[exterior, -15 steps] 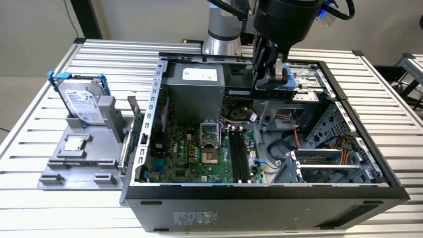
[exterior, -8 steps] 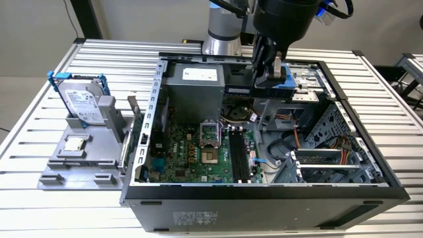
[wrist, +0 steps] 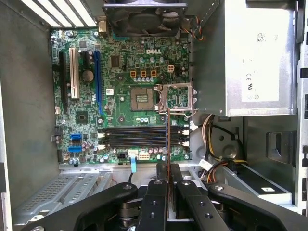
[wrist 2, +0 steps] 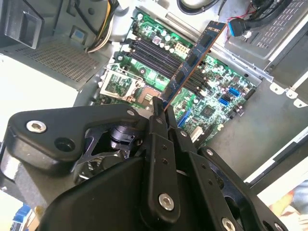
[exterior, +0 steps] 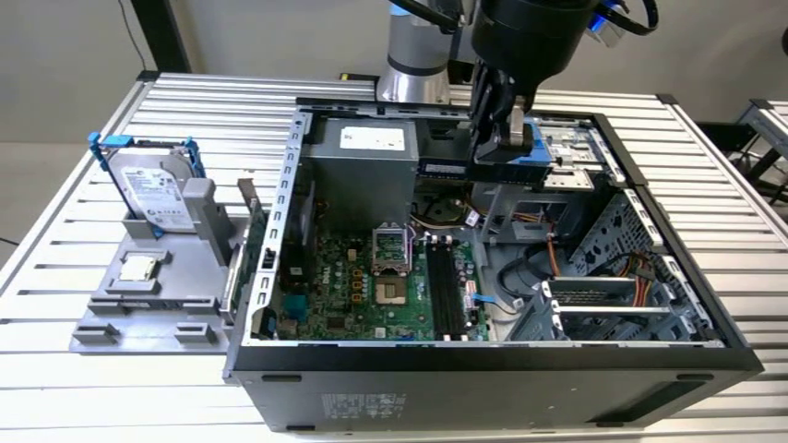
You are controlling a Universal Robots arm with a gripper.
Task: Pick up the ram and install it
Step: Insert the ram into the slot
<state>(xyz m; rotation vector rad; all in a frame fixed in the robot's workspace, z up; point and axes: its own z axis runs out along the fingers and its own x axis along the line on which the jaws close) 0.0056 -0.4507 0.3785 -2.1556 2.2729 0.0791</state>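
1. Ram (wrist 2: 195,55) (wrist: 167,137) (exterior: 446,167): was pinched near the middle by the pincer (wrist 2: 159,109) (wrist: 168,169) (exterior: 489,159), fingers pressed together on its two flat faces.
2. Stuck out sideways from the fingertips as a long, slim, dark board with black chips and a copper-coloured edge, its face showing in the second wrist view.
3. Hung inside the open computer case (exterior: 493,355), above the green motherboard (wrist 2: 216,82) (wrist: 125,86) (exterior: 357,291) and apart from it; was not yet seated in any slot.
4. Appeared edge-on in the first wrist view, as a thin line over one end of the four black memory slots (wrist: 139,137) (wrist 2: 159,55) (exterior: 446,291), close to the open processor socket (wrist: 143,98).
5. Lay crosswise to those slots in both wrist views, not lined up along them.
6. Sat, in the exterior view, just beside the grey power supply (exterior: 364,171) (wrist: 250,57), high over the board, with the arm (exterior: 530,28) reaching down to it from above.
7. Grey holder (exterior: 124,318): stood on the slatted metal table (exterior: 74,397) to the exterior view's left of the case, carried an upright silver hard drive (exterior: 158,189) in a blue bracket (exterior: 111,140), well apart from the ram.
8. Small square silver chip (exterior: 138,268): lay on that holder's lower step, in front of the drive.
9. Black fan (wrist: 144,19): sat at the case wall past the socket in the first wrist view, with bundled wires (wrist: 211,130) beside the power supply.
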